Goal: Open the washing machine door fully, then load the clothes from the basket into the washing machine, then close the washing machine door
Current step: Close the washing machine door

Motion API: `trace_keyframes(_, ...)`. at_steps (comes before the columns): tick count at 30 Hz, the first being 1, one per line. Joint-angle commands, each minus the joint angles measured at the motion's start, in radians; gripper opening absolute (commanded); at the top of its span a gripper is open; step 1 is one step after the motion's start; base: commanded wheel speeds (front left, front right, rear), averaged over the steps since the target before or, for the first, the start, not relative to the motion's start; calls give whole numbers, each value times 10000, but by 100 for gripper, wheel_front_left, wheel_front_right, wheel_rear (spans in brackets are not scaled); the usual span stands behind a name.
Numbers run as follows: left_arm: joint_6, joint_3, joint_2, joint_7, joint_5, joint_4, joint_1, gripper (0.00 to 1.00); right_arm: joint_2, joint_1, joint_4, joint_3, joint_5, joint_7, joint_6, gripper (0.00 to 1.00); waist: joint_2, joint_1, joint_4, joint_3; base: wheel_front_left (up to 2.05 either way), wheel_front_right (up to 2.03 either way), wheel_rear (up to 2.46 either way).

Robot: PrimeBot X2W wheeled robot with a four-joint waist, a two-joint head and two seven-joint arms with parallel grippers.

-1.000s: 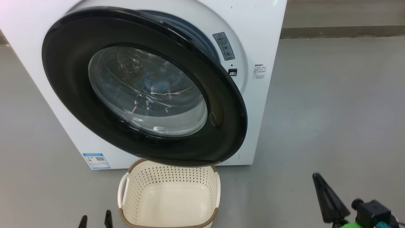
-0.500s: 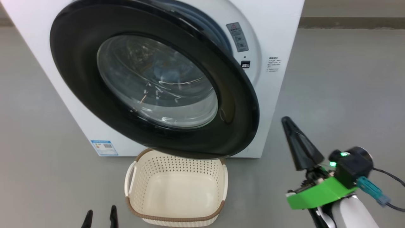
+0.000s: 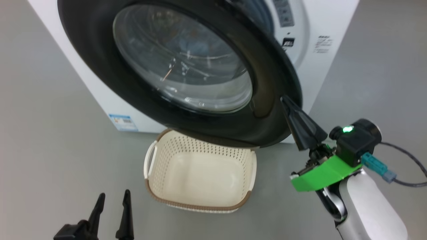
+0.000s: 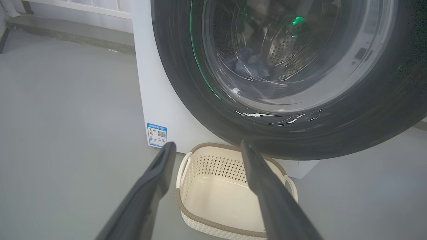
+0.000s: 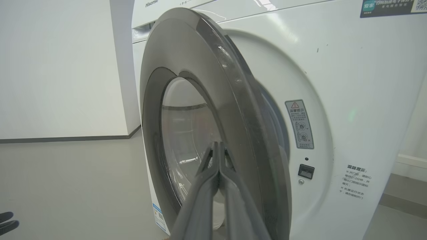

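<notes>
Item: large round glossy black washing machine door [image 3: 186, 66] with bulging clear glass bowl window, standing ajar, free edge swung off the front on the robot's right, lower edge over the back rim of the basket in the head view; mounted on: big white box-shaped front-loading washing machine [image 3: 100, 96], small blue label [image 3: 122, 121] at its lower corner, grey warning sticker [image 5: 299, 124] and dark latch socket [image 5: 306, 171] on the white surround beside the opening; contents: soft light-blue clothes [image 4: 248, 63], seen dimly through the glass against the perforated steel drum; in front, on the grey floor [image 3: 50, 150]: small cream-white perforated plastic basket [image 3: 200, 146], brown rim, white side handles, just before the machine's foot; right gripper [image 3: 284, 99]: two dark fingers pressed together, nothing between them, tip at the door's right-hand edge, contact not certain, green bracket [image 3: 320, 173] behind it; left gripper [image 3: 114, 194]: fingers spread wide, holding nothing, low and near the basket's left side, pointing toward the machine
</notes>
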Motion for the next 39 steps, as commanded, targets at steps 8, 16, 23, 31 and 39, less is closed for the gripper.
trace_keyframes(8, -161, 387, 45, -91, -181, -122, -702, 100, -68, -964, -71, 177, -214, -48, 27, 0, -1, 0, 574, 1120, 0, 0, 0)
trace_keyframes(16, -216, 404, 45, -91, -204, -109, -843, 100, -163, -1275, -126, 69, -287, -48, 27, 0, -1, 0, 453, 1412, 0, 0, 0)
trace_keyframes(23, -263, 471, 45, -91, -247, -164, -989, 100, -272, -1544, -194, -58, -360, -48, 27, 0, -1, 0, 366, 1805, 0, 0, 0)
trace_keyframes(31, -300, 345, 45, -91, -379, -160, -1098, 100, -323, -2107, -220, -4, -463, -48, 27, 0, -1, 0, 223, 2328, 0, 0, 0)
trace_keyframes(39, -347, 287, 45, -91, -343, -182, -1187, 100, -404, -2785, -216, 110, -556, -48, 27, 0, -1, 0, 74, 2721, 0, 0, 0)
